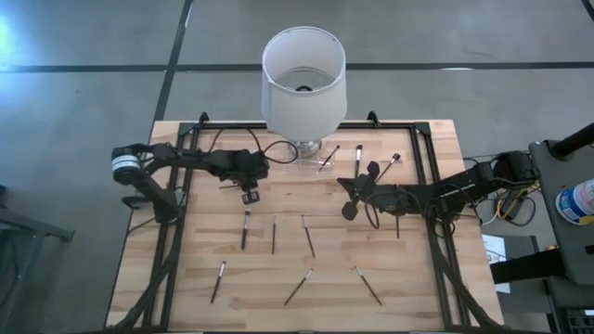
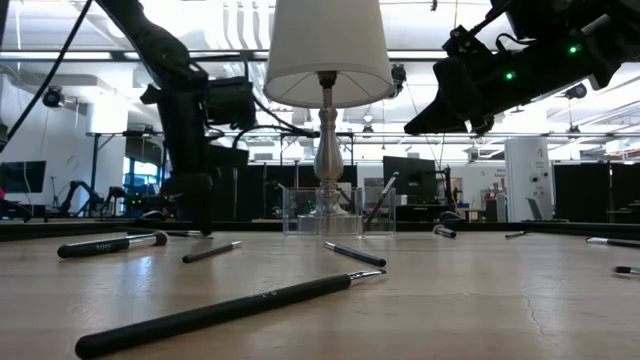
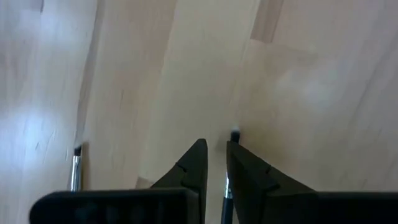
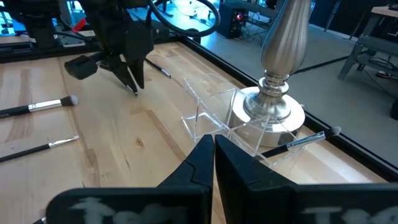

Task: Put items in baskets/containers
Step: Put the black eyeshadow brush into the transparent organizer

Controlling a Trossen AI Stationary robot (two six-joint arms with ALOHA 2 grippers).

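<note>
Heads up: these brushes look feather-light and stiff, so you won't fight any weight, but the thin round handles will roll or skid on the smooth wood table (image 1: 436, 278) if you nudge them sideways. Your left hand (image 3: 215, 163) is pointing straight down near the back-left of the table, fingers nearly closed with just a narrow gap, and a thin brush (image 3: 231, 163) lies on the table beyond that empty gap. My guess is you'd do best to squeeze on the dark handle near its middle, not the pale metal end or the bristle tip, since those look slicker and more delicate.

The clear box (image 4: 219, 115) is the target. It's see-through plastic with thin walls, sitting right against the silvery lamp base (image 4: 273, 109) under the white shade (image 1: 303, 79). It probably weighs next to nothing, so bumping it would shove it around. One brush (image 4: 303, 140) is already leaning at it by the lamp.

The rest lie flat and scattered: one (image 1: 246, 228), another (image 1: 274, 234) and a third (image 1: 307, 236) mid-table, more along the front edge like this one (image 1: 218, 281), and a long one (image 2: 225, 313) closest to the low camera.

Your right hand (image 4: 213, 158) hovers above the table just right of the box, fingers pressed together, holding nothing.
</note>
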